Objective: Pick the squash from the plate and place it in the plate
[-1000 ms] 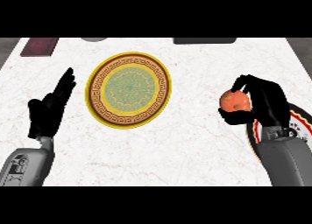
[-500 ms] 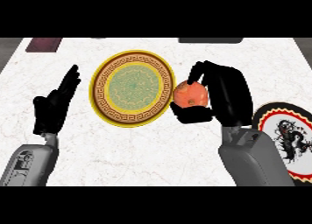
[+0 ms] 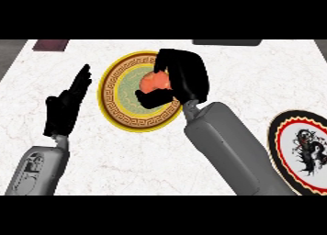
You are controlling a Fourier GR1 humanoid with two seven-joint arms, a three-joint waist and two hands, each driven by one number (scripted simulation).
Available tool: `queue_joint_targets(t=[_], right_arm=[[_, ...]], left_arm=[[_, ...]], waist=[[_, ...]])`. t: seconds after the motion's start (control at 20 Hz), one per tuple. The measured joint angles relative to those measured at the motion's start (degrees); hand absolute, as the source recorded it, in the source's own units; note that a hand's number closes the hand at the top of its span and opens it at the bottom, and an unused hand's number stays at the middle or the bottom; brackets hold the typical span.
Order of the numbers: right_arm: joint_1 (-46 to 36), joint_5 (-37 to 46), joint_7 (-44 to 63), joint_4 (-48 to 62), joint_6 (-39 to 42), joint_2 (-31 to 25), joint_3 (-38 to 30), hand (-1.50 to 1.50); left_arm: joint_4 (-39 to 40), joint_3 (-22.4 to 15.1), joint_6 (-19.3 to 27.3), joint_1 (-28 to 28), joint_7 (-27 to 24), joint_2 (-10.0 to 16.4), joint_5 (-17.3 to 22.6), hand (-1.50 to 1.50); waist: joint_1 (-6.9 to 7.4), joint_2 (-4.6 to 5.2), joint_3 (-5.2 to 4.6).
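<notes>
I have the squash (image 3: 155,81) in my right robot hand (image 3: 183,80), fingers curled over its top and thumb hooked beneath. The hand is closed around the squash and hides much of it, so only an orange patch shows between fingers and thumb. I hold it over the green middle of the gold-rimmed plate (image 3: 119,114), since I judge that is where it must end up. Holding it over the centre, not the rim, should let it settle without rolling onto the tabletop (image 3: 126,156). From this steep angle I cannot tell whether it touches the plate. The dragon plate (image 3: 280,137) lies well apart at the right edge, bare where I can see it and partly behind my forearm. My left robot hand (image 3: 64,108) rests open just left of the gold-rimmed plate, fingers straight and up, holding nothing and out of the way.
</notes>
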Motion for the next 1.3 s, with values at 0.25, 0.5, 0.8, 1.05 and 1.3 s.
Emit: queue_joint_targets(t=[0.25, 0.5, 0.8, 1.05, 1.3], right_arm=[[-7.36, -3.91, -0.66, 14.83, -4.76, 0.15, 4.08, 1.50], [-12.04, -8.98, 1.79, 25.65, -8.01, 0.19, 8.76, -1.50], [-13.02, -19.87, -0.33, 32.43, -12.30, 0.19, 10.42, -1.50], [-12.30, -27.39, -4.65, 33.84, -17.09, 0.20, 12.52, -1.50], [-11.29, -34.61, -11.88, 31.57, -24.57, 0.20, 9.69, -1.50]], left_arm=[[-0.28, -0.64, -0.21, 0.03, -0.33, -0.41, -0.70, 0.00], [0.76, -0.68, -1.24, -1.89, 0.00, -0.42, -0.51, 0.00], [0.62, -1.41, -1.74, -2.76, 0.21, -1.12, -0.64, 0.00], [1.72, -1.56, -1.82, -3.41, -0.46, -1.55, -0.94, 0.00], [1.24, -1.33, -1.76, -2.85, -0.48, -1.35, -1.05, 0.00]], waist=[[0.68, 0.20, -0.01], [2.11, 0.61, -0.03], [3.95, 1.09, 0.01], [4.46, 1.28, 0.04], [3.88, 1.07, 0.09]])
